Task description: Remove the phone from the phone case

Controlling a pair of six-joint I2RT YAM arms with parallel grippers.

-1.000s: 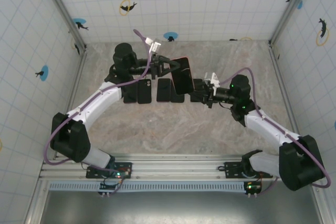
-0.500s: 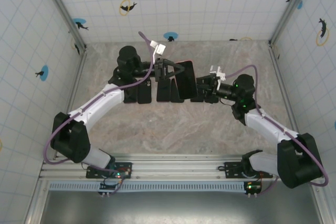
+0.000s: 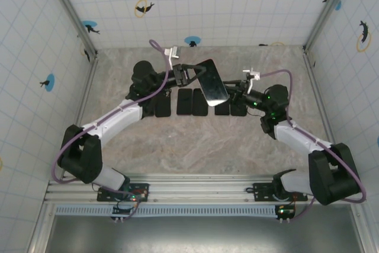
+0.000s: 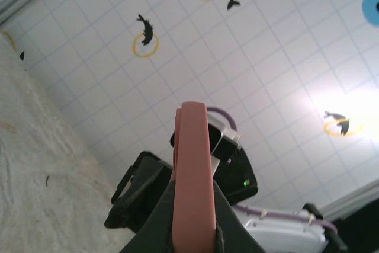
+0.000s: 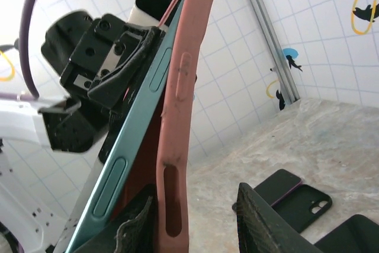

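Jaws of the left gripper (image 3: 196,76) are clamped on the pink case (image 5: 185,105), holding it tilted in the air above a row of dark phones (image 3: 192,102) on the table (image 3: 195,140). Right gripper (image 5: 195,211) stands part open, its fingers (image 5: 266,223) either side of the case's lower end, one clear of it. Teal phone (image 5: 139,140) sits in the case, its edge standing proud of the case wall toward that lower end

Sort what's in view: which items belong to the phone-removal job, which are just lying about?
In the job: pink phone case, teal phone in it, left end effector gripping the case, right end effector beside it.
Lying about: row of dark phones or cases.
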